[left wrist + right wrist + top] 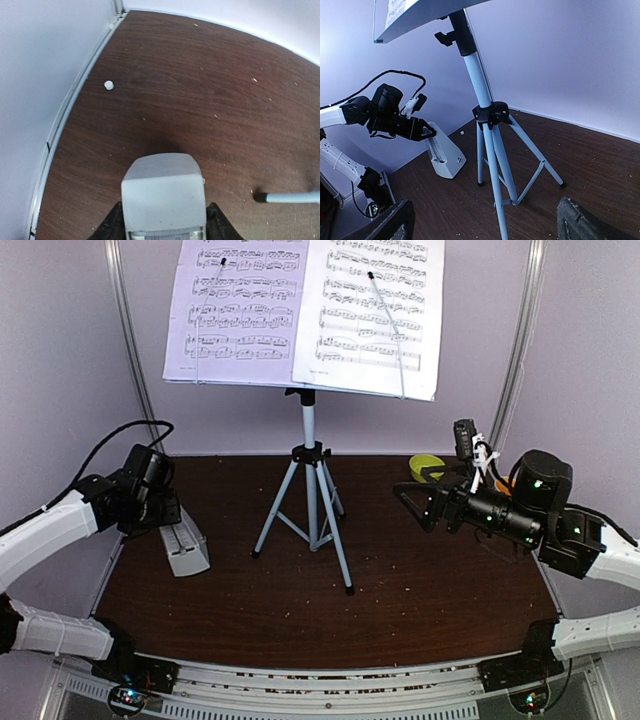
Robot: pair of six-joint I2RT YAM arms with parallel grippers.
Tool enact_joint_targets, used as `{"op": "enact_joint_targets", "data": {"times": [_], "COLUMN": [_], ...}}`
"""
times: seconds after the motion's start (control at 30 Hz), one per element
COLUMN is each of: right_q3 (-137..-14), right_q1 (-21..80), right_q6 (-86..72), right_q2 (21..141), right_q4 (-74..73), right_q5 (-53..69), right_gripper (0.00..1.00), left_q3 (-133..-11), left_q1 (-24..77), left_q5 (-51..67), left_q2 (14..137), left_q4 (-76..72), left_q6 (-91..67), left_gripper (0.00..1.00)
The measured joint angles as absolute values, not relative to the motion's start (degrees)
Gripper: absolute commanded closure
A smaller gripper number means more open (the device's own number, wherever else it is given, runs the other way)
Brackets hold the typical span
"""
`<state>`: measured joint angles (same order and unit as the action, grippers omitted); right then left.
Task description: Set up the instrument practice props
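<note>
- A dark wood table boxed in by pale lilac walls; crumbs speckle the wood.
- Looks done: the music stand is upright on its tripod at mid-table, legs spread.
- Also looks done: the two sheet-music pages sit side by side on the stand's desk, the left page and the right page, each under a thin wire retainer.
- In hand: the metronome stands upright on the table near the left wall, well apart from the tripod. Its scale face is exposed, so the front cover seems to be off. I see the cover in no view.
- The left pincer straddles the metronome from above, one finger close against each flank. Whether it already pinches it, I cannot tell.
- The right pincer is spread wide and carries nothing, hovering right of the tripod. A yellow-green bowl sits behind it.
- Left to do, by my reading: place the metronome where it belongs by the stand.
</note>
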<state>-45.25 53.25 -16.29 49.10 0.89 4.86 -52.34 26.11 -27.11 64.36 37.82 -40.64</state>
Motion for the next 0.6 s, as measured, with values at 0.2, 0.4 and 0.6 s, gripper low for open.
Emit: {"op": "enact_joint_targets", "data": {"times": [0.2,0.4,0.6], "right_q3": [-45.3,-45.3,-45.3], "right_q1": [53.3,53.3,53.3], "right_q6": [-16.0,-15.8,-15.8], "right_q2": [50.2,50.3,50.5], "right_q4": [0.9,0.9,1.1], "right_q5": [5.6,5.8,6.1], "right_gripper": [0.0,0.0,0.0], "left_q3": [-52.6,-56.7,-61.8], "left_q1": [37.8,49.7,58.3], "left_q5": [-26.5,-27.1,-28.2], "left_q2": [61.8,63.1,66.0], "left_q4": [43.2,49.3,51.6], "left_q6": [-41.7,-44.8,-48.8], "left_gripper": [0.84,0.86,0.86]}}
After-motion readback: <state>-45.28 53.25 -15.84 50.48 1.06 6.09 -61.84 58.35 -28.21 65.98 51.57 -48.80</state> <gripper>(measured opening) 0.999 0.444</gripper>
